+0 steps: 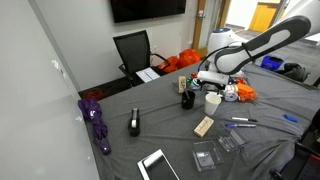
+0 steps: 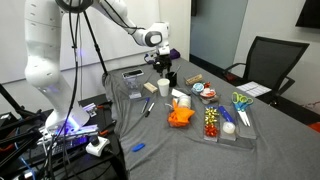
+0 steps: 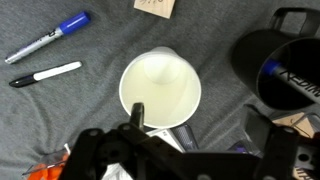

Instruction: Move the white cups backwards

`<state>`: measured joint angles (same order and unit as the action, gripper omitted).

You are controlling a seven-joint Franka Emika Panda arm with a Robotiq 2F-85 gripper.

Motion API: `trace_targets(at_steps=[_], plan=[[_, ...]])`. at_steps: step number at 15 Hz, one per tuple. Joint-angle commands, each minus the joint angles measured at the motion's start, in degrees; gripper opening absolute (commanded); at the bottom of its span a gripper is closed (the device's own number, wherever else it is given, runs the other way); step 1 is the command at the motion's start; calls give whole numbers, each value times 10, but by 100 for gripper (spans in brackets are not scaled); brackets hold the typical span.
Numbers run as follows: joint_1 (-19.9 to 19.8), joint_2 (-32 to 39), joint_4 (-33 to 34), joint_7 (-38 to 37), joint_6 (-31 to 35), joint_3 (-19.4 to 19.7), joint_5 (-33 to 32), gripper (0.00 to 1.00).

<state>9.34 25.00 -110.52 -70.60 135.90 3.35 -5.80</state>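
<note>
Just beside white cup (image 3: pixel 160 88), black mug (image 3: pixel 275 65).

Grey-covered bench (image 1: pixel 160 110) carried a white cup (image 3: pixel 160 88), black mug (image 3: pixel 272 62) just beside it, blue marker (image 3: pixel 48 37), black marker (image 3: pixel 45 75) and wooden block (image 1: pixel 204 126) nearby.

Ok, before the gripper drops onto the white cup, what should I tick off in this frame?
1. Is the gripper open: ok, the jaws stand wide apart.
2. Is the white cup below it: ok, the wrist view looks straight into it.
3. Is the cup upright and empty: ok, its mouth faces up and nothing shows inside.
4. Are the jaws centred on the cup: not ok, one fingertip sits over the cup's mouth and the cup lies off to that side.
5. Is the black mug out of the jaws' way: cannot tell, it stands close beside the cup.
</note>
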Motion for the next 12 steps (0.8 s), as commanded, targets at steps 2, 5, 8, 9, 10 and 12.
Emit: trace_targets(at_steps=[2, 5, 8, 9, 10, 12], plan=[[-26, -81, -80, 86, 17, -14, 38, 100], [-34, -113, -105, 128, 15, -15, 60, 100], [-43, -139, -127, 173, 13, -15, 87, 100], [-45, -147, -133, 187, 13, -15, 96, 100], [-48, -154, -139, 202, 13, -15, 105, 100], [-52, -166, -149, 223, 14, -14, 121, 100]])
